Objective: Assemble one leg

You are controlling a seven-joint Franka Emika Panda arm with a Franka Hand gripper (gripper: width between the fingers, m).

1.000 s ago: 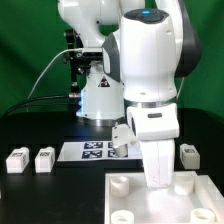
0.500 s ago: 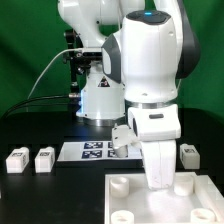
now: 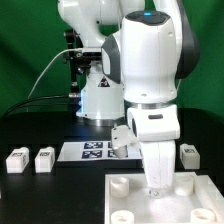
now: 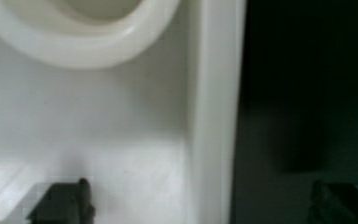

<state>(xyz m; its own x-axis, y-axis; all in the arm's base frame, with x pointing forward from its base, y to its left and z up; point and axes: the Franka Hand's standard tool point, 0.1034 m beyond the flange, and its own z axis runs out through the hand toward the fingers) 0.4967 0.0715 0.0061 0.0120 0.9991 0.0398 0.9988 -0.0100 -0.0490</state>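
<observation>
On the table (image 3: 30, 190), at the exterior view's left, a leg (image 3: 17, 160) and a second leg (image 3: 44, 158) stand side by side, then the marker board (image 3: 95, 152). The tool (image 3: 155, 184), its fingers (image 4: 60, 201) apart and empty, hangs low over the white panel (image 3: 136, 201) at its rim. A third leg (image 3: 188, 154) stands at the exterior view's right.

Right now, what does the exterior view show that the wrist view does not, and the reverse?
Only the exterior view shows the arm, the marker board, one leg and a second leg at the exterior view's left, and a third leg at its right. Only the wrist view shows the open gripper and its dark fingertips, one on each side of the white panel's edge. Both show the white panel and a round socket on it.
</observation>
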